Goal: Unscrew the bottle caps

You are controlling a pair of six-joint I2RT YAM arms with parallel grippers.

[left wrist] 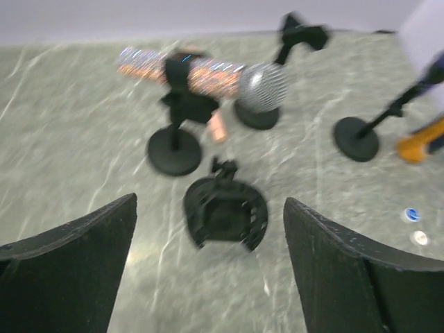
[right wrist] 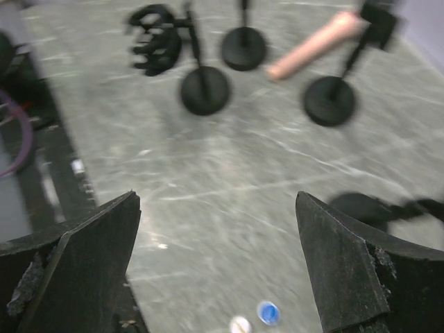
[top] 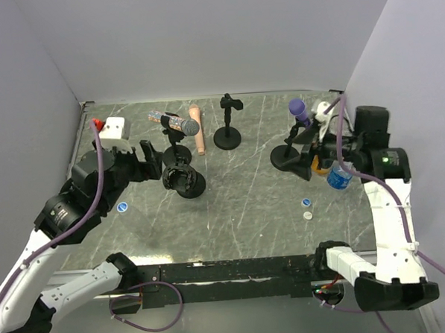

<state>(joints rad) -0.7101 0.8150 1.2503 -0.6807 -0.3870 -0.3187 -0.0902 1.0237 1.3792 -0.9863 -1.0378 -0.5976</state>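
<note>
Looking down from above, we count three caps lying loose on the counter (top: pixel 232 211). A blue cap (top: pixel 306 202) and a whitish cap (top: pixel 308 215) sit just beside each other near the right arm, and a second blue cap (top: pixel 122 207) lies well apart from them, near the left arm. The blue bottle (top: pixel 339 177) and orange bottle (top: pixel 319 166) sit close to the right arm, beside a microphone stand (top: pixel 285 158). We cannot tell whether either neck carries a cap.

The left end effector (left wrist: pixel 209 201) is spread wide and holds nothing, with a black holder (left wrist: pixel 225 214) on the counter ahead of it. The right end effector (right wrist: pixel 216 195) is likewise wide and empty, and the blue and whitish pair show low in its view.

We judge these caps to be very light, stiff, smooth plastic, likely to skid or flip if nudged from one side. Their low side wall gives the pads little to bite, so we would pinch across the diameter, coming straight down. If a cap is on a neck, the bottle looks light enough to spin with it. One end effector should grip the body low while the other takes the cap's skirt.
</note>
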